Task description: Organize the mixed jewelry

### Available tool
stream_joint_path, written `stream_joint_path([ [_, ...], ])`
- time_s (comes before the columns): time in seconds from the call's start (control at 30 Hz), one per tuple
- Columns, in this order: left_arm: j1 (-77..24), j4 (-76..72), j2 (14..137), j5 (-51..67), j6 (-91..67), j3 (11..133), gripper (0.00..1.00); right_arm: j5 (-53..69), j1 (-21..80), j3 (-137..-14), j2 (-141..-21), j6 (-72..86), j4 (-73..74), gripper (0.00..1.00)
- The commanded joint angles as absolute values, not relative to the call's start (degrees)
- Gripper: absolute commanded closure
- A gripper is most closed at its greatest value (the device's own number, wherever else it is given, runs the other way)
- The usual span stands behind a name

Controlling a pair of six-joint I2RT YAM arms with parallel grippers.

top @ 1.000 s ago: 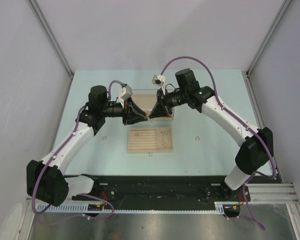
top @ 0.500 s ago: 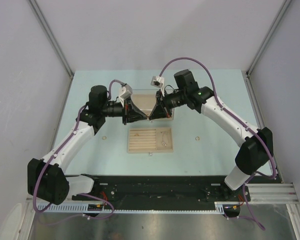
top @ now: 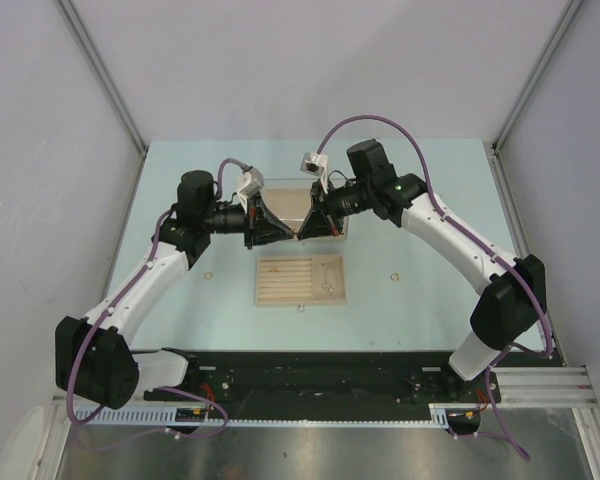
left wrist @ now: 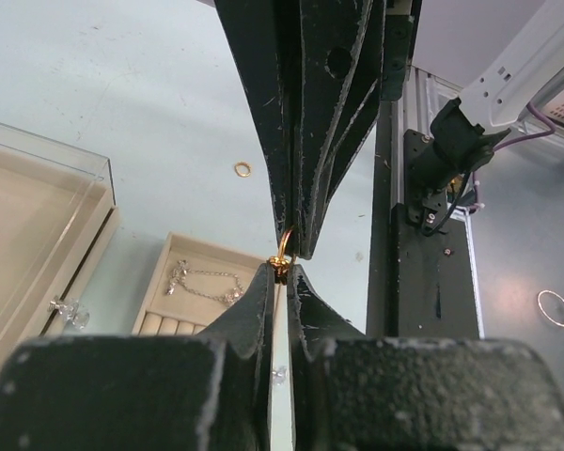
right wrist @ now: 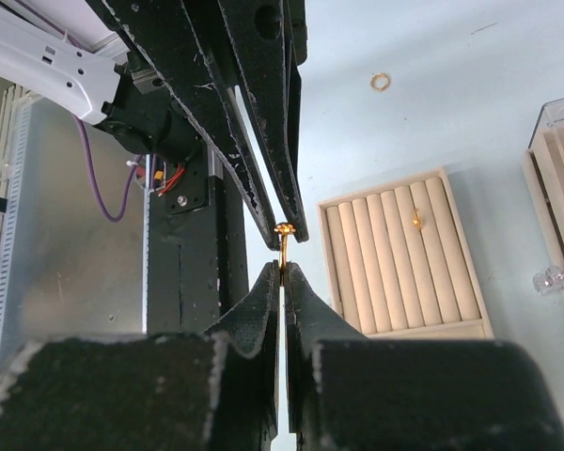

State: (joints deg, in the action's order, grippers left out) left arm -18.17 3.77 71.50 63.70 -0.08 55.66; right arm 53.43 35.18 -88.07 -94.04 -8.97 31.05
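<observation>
Ring (left wrist: 282,257) is pinched between both tips, the left end effector (left wrist: 282,273) having just narrowed onto it while the right end effector (right wrist: 282,271) stays clamped, so a handover above the tray (top: 280,282) seems underway.

A robotics lab test cell: plain grey walls (top: 310,60) and aluminium posts (top: 100,75) box in a pale green table (top: 430,190), with two cabled robot arms (top: 145,285) bolted to a black rail (top: 310,375).
</observation>
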Motion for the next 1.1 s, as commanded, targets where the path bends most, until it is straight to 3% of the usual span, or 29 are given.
stream_joint_path([
  [0.0, -18.9, 0.3, 70.1, 70.8, -3.0, 57.2, 0.94, 50.3, 36.4, -88.4, -93.5, -10.1, 29.6, 1.0],
  [0.27, -18.9, -2.8, 69.5, 71.6, -4.7, 56.2, 1.0, 49.6, 36.7, -89.0, -94.2, -10.1, 29.7, 0.99],
  [0.43, -19.0, -0.7, 68.6, 70.6, -2.6, 55.7, 1.0, 49.7, 36.6, -90.3, -94.7, -10.3, 31.5, 0.74],
  [0.53, -18.9, 3.7, 68.4, 68.9, 1.5, 56.6, 1.0, 49.7, 36.5, -90.3, -94.4, -10.8, 32.3, 0.65],
  [1.07, -18.9, 26.9, 71.8, 55.0, 23.9, 65.5, 1.0, 48.3, 31.7, -89.6, -89.6, -15.5, 39.6, 0.6],
])
